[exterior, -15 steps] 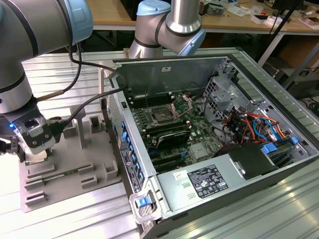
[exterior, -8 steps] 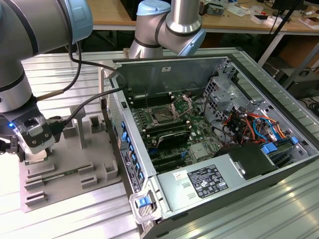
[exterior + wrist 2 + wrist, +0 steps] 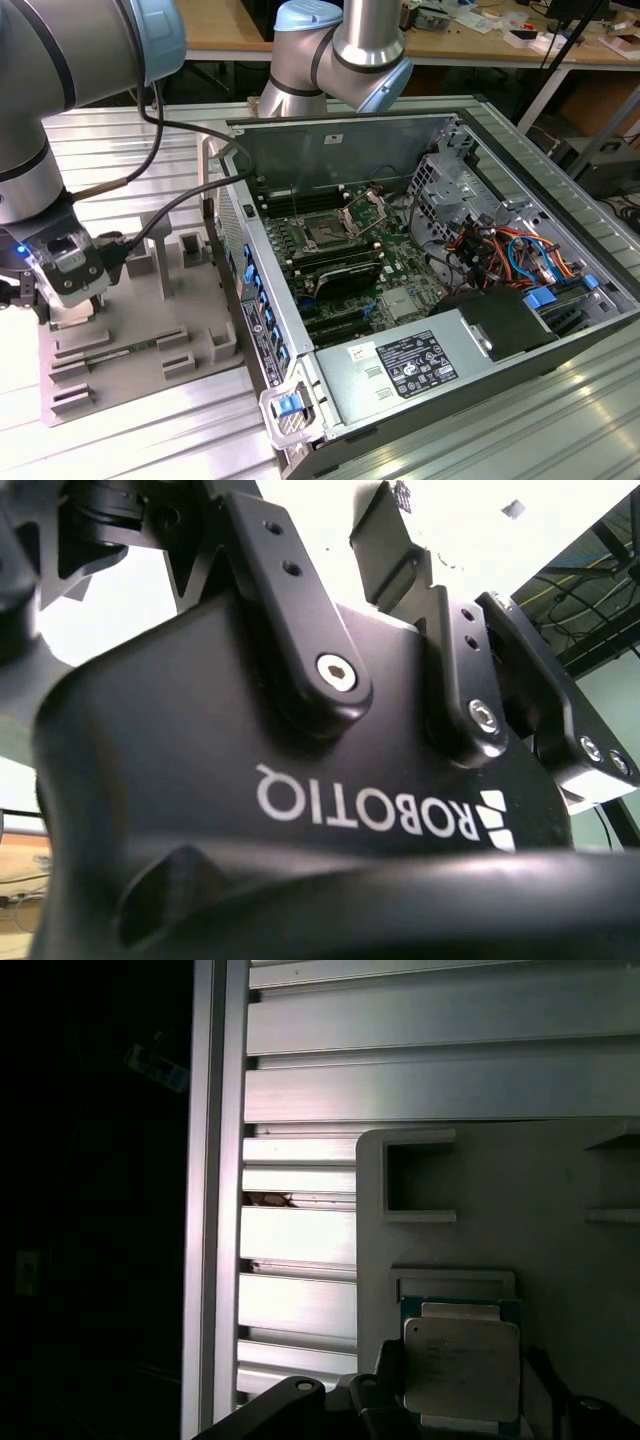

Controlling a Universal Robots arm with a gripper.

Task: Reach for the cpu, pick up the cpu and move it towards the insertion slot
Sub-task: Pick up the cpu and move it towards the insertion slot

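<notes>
Item: cpu [image 3: 462,1365], judged light, stiff, thin and fragile, seated in grey tray [image 3: 560,1210]; best held by opposite edges; gripper [image 3: 466,1400] fingers [image 3: 386,1385] spread, flanking it, contact unclear.

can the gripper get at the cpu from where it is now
Probably yes: the gripper hangs right over the grey tray, and in the first wrist view the cpu lies bare close beneath it, nothing covering it.

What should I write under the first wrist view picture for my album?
The cpu sits in its grey tray on the ribbed metal table.
</notes>
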